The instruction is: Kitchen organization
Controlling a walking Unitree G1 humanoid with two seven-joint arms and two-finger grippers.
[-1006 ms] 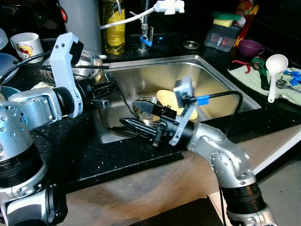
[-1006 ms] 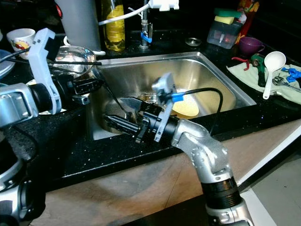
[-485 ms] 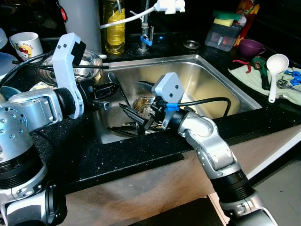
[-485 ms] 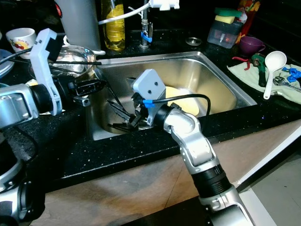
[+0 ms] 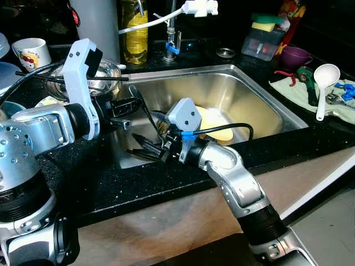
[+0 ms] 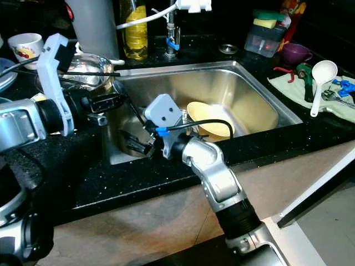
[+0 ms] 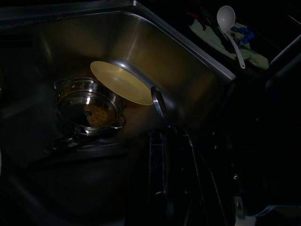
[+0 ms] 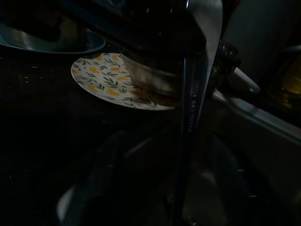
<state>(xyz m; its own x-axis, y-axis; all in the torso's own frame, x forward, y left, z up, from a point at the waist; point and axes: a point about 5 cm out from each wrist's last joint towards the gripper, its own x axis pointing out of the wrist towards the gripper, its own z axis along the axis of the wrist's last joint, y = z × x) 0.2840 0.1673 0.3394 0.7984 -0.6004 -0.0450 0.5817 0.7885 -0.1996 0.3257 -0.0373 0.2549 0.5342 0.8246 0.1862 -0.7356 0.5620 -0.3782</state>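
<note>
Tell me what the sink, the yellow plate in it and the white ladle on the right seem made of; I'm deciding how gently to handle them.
The sink looks like brushed stainless steel: silvery walls with soft reflections. The yellow plate looks like matte plastic or melamine, though glazed ceramic can't be ruled out. The white ladle appears to be smooth, glossy plastic, uniformly white.

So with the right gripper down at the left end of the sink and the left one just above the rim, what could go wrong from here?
1. The right gripper and left gripper work close together at the sink's left end; they could collide.
2. The yellow plate leans in the basin beside the steel strainer pot; a swing of the right arm could knock it flat.
3. Both wrist views are dark, so what the right fingers hold is hard to confirm.
</note>
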